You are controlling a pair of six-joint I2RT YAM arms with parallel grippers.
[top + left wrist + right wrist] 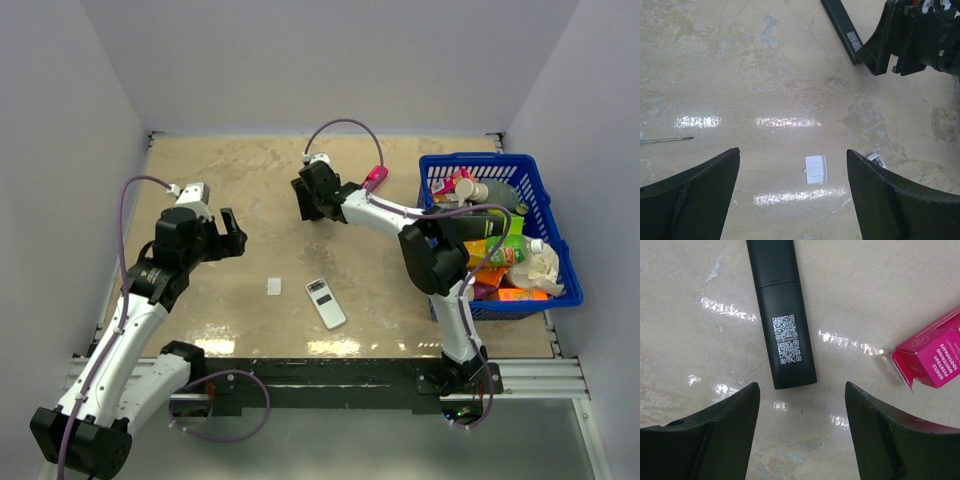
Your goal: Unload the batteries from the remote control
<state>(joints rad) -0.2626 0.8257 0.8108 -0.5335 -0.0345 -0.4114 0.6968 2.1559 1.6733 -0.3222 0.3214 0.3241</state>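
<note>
- I am not seeing any batteries lying loose. I am judging that they are sitting inside the black remote (782,315), which is lying back-up beyond the white remote (326,303), toward the far wall, with its rear cover apparently in place.
- I am hovering the right gripper (801,400) over the near end of that black remote, fingers spread wide and gripping nothing.
- The left gripper (792,155) is hanging to the left of the white remote, also parted and empty. It is looking down on a small white cover (816,169) lying just left of the white remote.
- I am expecting the cells to be light, stiff, smooth and round, so likely to roll or squirt out of a pinch. I am planning to take each one across the middle of its barrel.
- The black remote is looking like slick, light plastic that may skid on the glossy table (240,180). I am thinking of pinning it with one gripper while the other works the cover off.
- I am counting:
  - two remotes, one black and one white
  - one loose white cover
  - one pink toothpaste box (932,357), beyond and right of the white remote
  - one blue basket (480,157), well right of it
  - no batteries in view
- I cannot tell whether the white remote is holding any cells.
</note>
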